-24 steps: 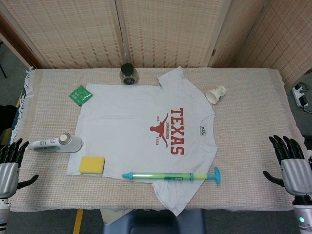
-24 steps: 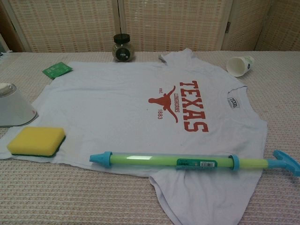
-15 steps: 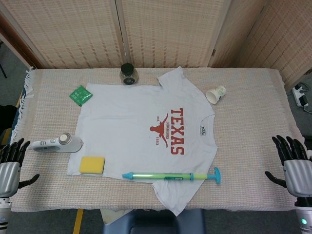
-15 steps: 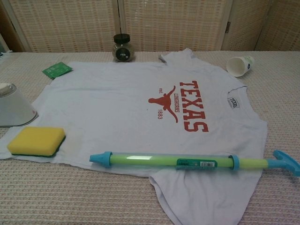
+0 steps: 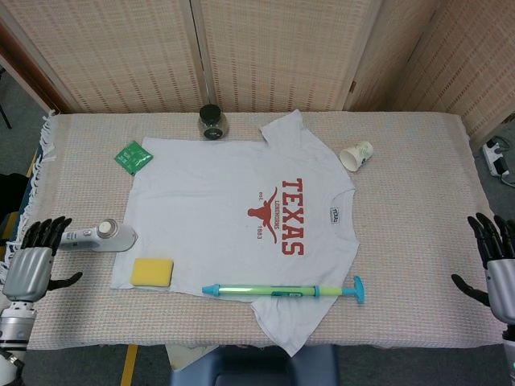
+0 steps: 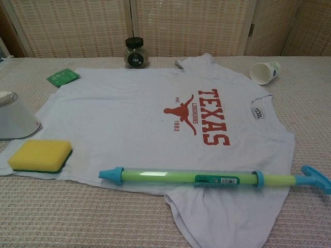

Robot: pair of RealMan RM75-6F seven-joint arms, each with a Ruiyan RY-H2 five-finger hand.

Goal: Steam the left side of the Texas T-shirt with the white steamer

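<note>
Steamer [image 5: 95, 236] at rest on the woven tablecloth [image 5: 402, 145], lying on its side with its head on the left hem of the T-shirt [image 5: 233, 217], handle pointing toward the table's left edge. The robot's left hand [image 5: 32, 264] hovers near that handle with fingers spread and nothing in its grasp; the right hand [image 5: 497, 273] waits at the far right edge, likewise spread and empty. The shirt lies flat with its red lettering facing up.

Hazards are plain enough. A yellow sponge [image 5: 152, 272] sits on the shirt's lower left corner, touching the cloth and close beside the steamer's head, so a sweep over that side would likely knock it or drag it across the fabric. A long green and blue pump [image 5: 282, 290] lies across the shirt's near edge, and a low pass could catch it and bunch the cloth. The steamer's handle is slim and lies flat against the table, so a grasp from above may slip or roll it away. Further off, a tipped paper cup [image 5: 356, 154], a dark-lidded jar [image 5: 212, 122] and a green packet [image 5: 132, 155] look safely out of the working path.
</note>
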